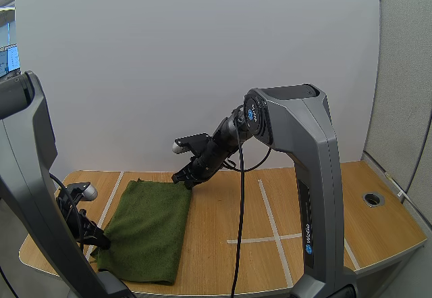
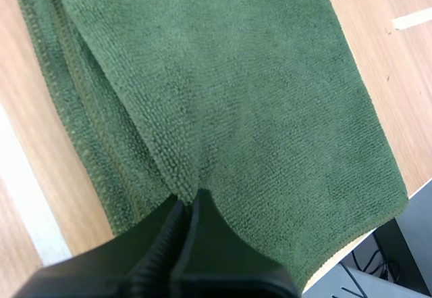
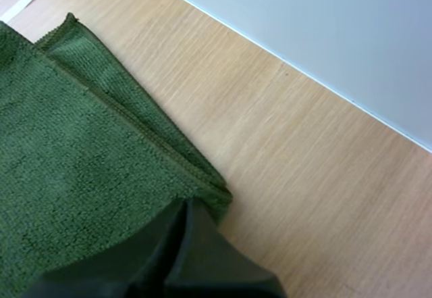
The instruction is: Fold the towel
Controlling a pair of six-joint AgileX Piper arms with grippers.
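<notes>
Worktop [image 1: 324, 244]: wood, marked with white tape lines [image 1: 268, 207]. Towel [image 1: 148, 227]: dark green, folded in 2 layers, lies flat near worktop's front-left corner, long side running toward back edge. Right pincer [image 1: 185, 180]: fingers together, clenched on towel's far right corner. Left pincer [image 1: 101, 242]: clenched on towel's near left corner, pile bunched at tips.

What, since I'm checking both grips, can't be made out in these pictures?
1. Left wrist view: the left hand, shut, covers how much towel it pinches.
2. Right wrist view: the right hand covers where its tips meet the towel's corner.
3. High view: the left arm partly hides the towel's near-left corner.
</notes>
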